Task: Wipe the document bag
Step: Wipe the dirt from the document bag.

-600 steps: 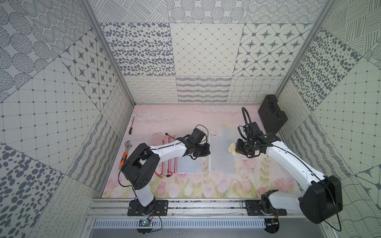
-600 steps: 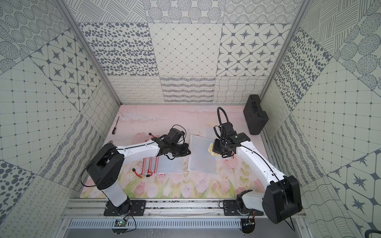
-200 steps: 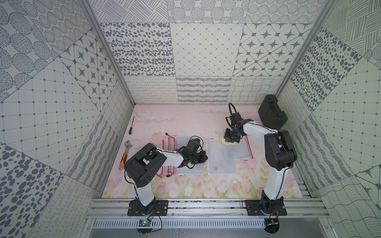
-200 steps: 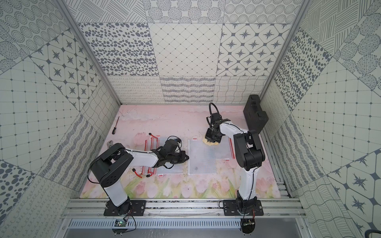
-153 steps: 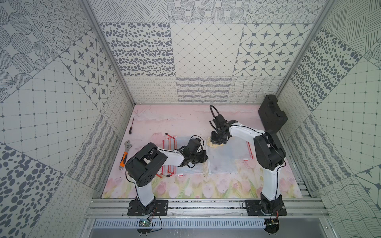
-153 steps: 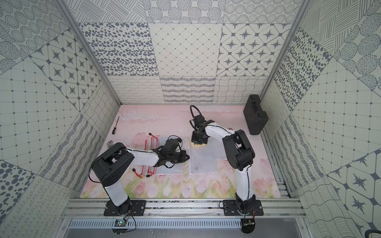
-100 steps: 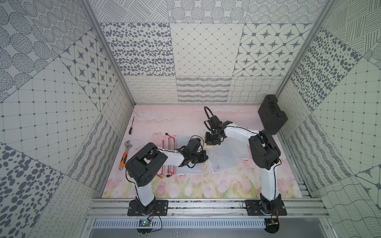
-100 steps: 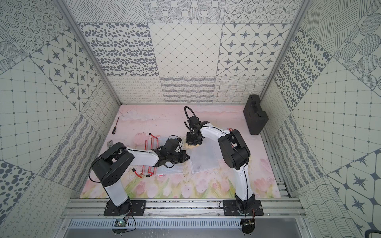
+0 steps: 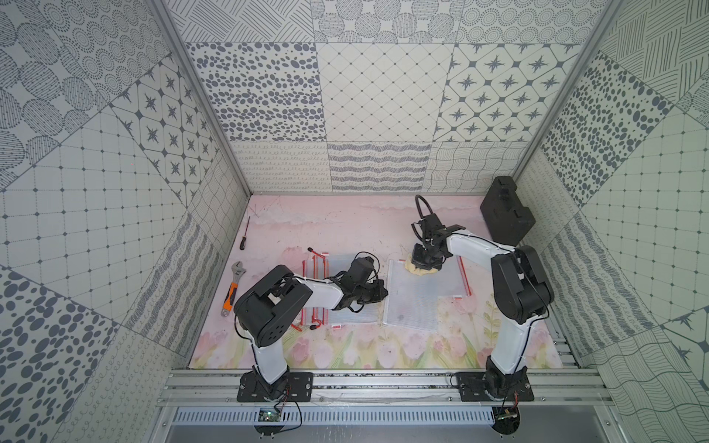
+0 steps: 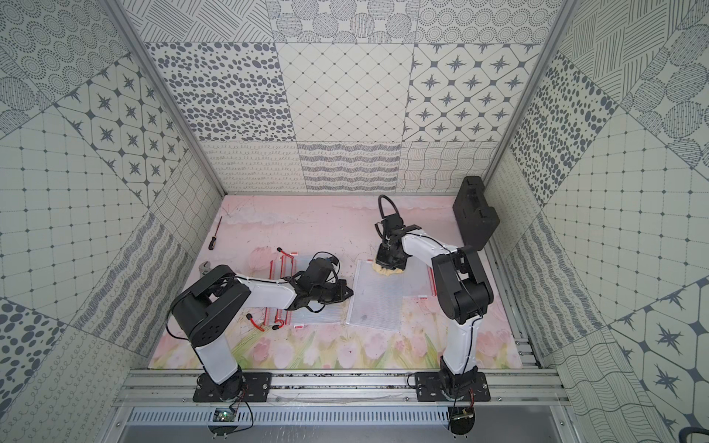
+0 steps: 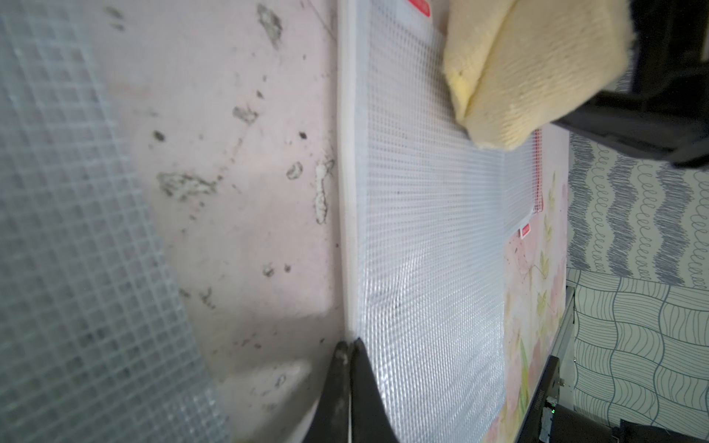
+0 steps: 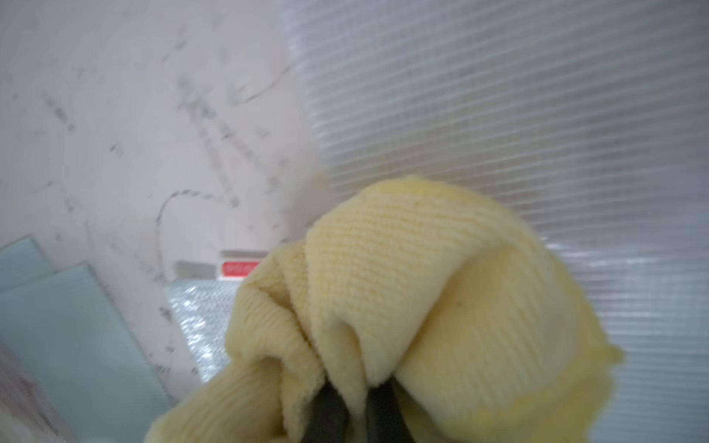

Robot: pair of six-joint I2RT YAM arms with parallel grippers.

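The document bag [image 9: 412,303] [image 10: 378,299], a translucent mesh pouch, lies flat on the pink flowered mat, slightly skewed, in both top views. My right gripper [image 9: 424,264] [image 10: 388,264] is shut on a bunched yellow cloth [image 9: 422,270] [image 12: 422,307] that presses on the bag's far edge. In the right wrist view the gripper [image 12: 351,402] is mostly buried in the cloth, with the bag [image 12: 537,115] beyond. My left gripper [image 9: 383,297] [image 11: 348,345] is shut, its tips against the bag's white left edge [image 11: 347,230].
A second mesh bag with a red zipper [image 9: 464,276] lies partly under the document bag. A stack of similar bags [image 9: 326,268] lies under my left arm. A black case [image 9: 506,211] stands back right. A screwdriver [image 9: 244,234] and an orange-handled wrench [image 9: 232,287] lie at the left.
My right gripper swept the cloth left along the bag's far edge, then came back to the right. The bag has skewed slightly. The left gripper stayed at the bag's left edge.
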